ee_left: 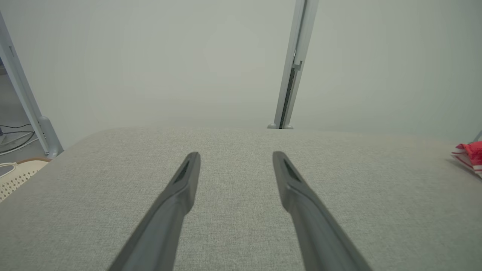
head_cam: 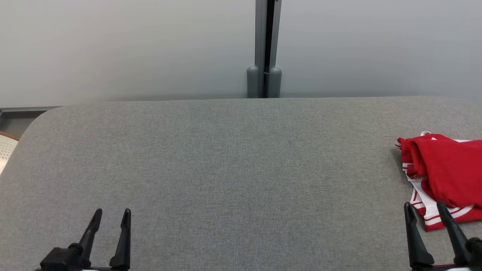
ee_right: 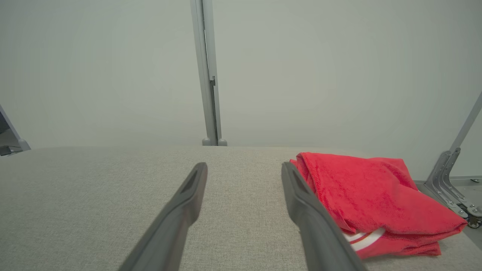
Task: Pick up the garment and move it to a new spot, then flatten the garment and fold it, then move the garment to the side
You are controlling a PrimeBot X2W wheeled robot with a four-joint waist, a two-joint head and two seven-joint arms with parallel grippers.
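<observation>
Seen at 3 o'clock on the grey fabric-covered table (head_cam: pixel 241 158), hard by its right edge: a red cloth garment with white striped trim (head_cam: pixel 448 169), doubled over in loose, uneven layers. Low at 7 o'clock, the left dark two-fingered gripper (head_cam: pixel 113 211), fingers spread wide above bare tabletop, holding nothing. Low at 5 o'clock, the right dark two-fingered gripper (head_cam: pixel 423 205), likewise spread and empty, tips close beside the garment's near hem; contact impossible to judge. Fits two readings equally: a rumpled heap waiting to be lifted to a fresh spot, or a folded bundle set off to the side. No settling that from one moment. Either way, wise to keep the spread fingers from snagging the loose hem and dragging a layer out of place. For any grip on cloth this soft and layered, better a firm pinch on one clear edge than a blind scoop at the stack.
</observation>
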